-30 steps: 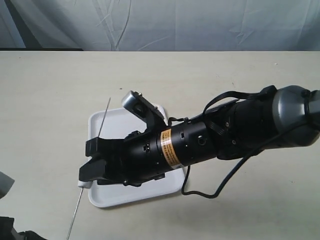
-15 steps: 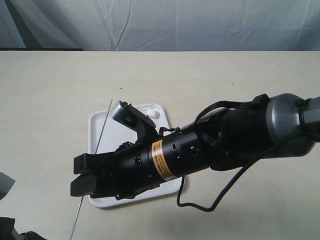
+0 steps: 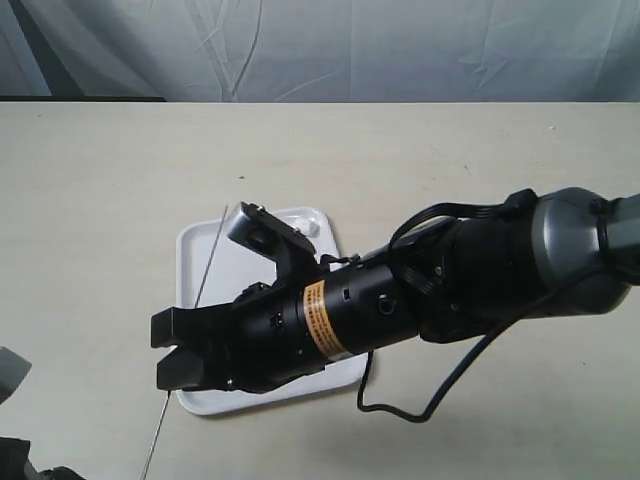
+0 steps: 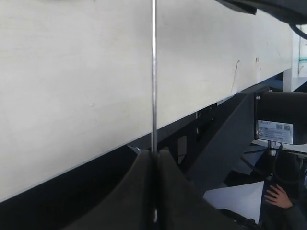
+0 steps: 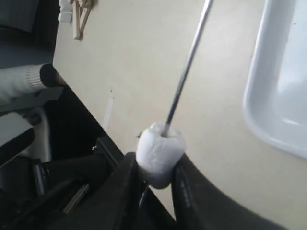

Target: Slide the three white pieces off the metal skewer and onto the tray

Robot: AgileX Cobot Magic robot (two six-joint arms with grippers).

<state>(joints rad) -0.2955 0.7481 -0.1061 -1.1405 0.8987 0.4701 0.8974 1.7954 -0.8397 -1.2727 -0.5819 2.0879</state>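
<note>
The thin metal skewer (image 3: 205, 270) slants across the left rim of the white tray (image 3: 190, 245) and off its near corner. My right gripper (image 3: 165, 350) reaches over the tray to the skewer's lower part. In the right wrist view this gripper (image 5: 156, 165) is shut on a white piece (image 5: 160, 151), and the skewer (image 5: 187, 72) runs into the piece's top. My left gripper (image 4: 154, 160) is shut on the skewer (image 4: 154, 72) near its end, beyond the table edge. A small white lump (image 3: 312, 228), perhaps another piece, lies at the tray's far corner. No third piece shows.
The right arm's bulky black body (image 3: 400, 300) covers most of the tray, and its cable (image 3: 400, 405) loops onto the table. The tray rim (image 5: 254, 100) lies beside the held piece. Dark floor and frame parts (image 4: 225, 143) lie past the table edge.
My right gripper slid down the skewer toward its near end with the white piece, then eased back slightly. The tray's far corner came into view.
</note>
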